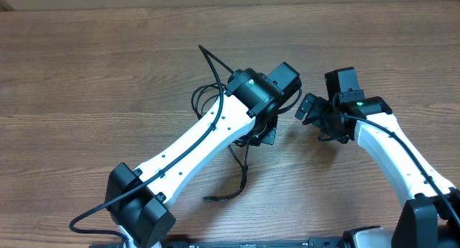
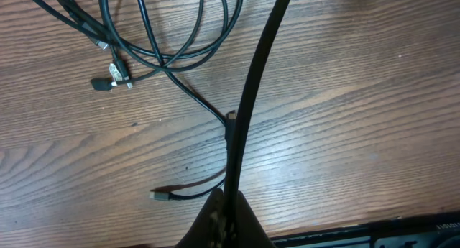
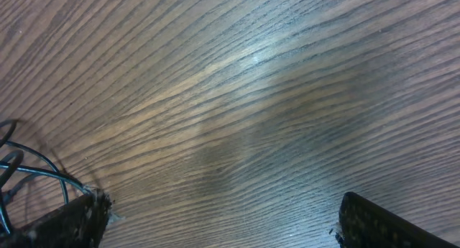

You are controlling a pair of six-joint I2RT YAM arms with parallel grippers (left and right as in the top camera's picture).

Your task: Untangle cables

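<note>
Left gripper (image 2: 224,218) is clamping one cable (image 2: 249,97) (right gripper (image 3: 223,223) is hanging wide open, empty); I'm worrying a pull could cinch the loops (image 2: 167,67) on its left.

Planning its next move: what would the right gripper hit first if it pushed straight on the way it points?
The right gripper would likely meet bare table first; the cables lie off its line.

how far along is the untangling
Done: nothing visibly; the cables lie looped over each other. In hand: the left gripper is shut on one cable; the right gripper is open and empty. Left: separating every loop.
</note>
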